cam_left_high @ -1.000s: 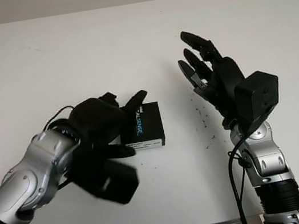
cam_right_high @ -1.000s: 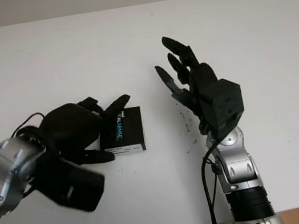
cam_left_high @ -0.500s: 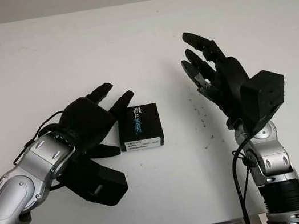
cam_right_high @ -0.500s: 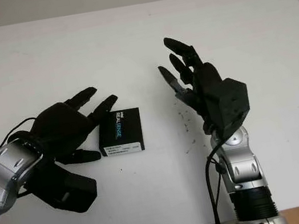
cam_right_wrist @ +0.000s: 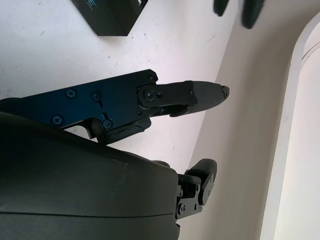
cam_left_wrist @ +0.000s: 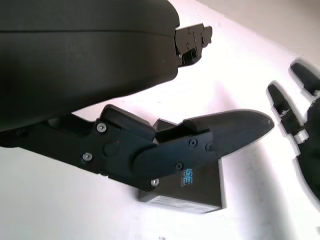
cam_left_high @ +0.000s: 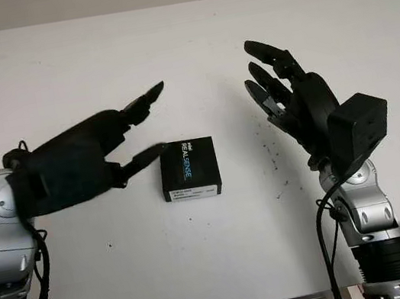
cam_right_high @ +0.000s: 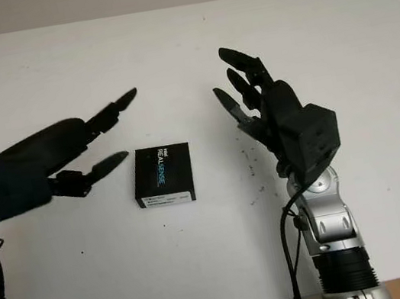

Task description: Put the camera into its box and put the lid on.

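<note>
- Left hand [cam_left_high: 100, 155] hangs just beside the black box [cam_left_high: 188, 169], on its left, holding nothing; its fingertips [cam_left_high: 155, 150] point right and away, past the box's far left corner, without touching it.
- Right hand [cam_left_high: 293, 106] stands raised to the right of the box, well apart from it, palm turned toward it, and it too holds nothing.
- Lying flat near the middle of the white table [cam_left_high: 183, 52], the box has its printed top face up and looks closed; no separate camera or loose lid can be seen, so the task appears to be at or near its finish.
- If the lid needs a last seating, I would judge the safest way is to press straight down on the top face with 1 hand while the other steadies a side wall, since a sideways nudge would likely slide the light box across the smooth surface.
- Otherwise both hands can lift away upward, so that no finger catches a box edge.
- Plain and matte, the tabletop carries a few small dark specks [cam_left_high: 270, 159] between the box and the right hand.
- Behind the table's far edge runs a pale wall.
</note>
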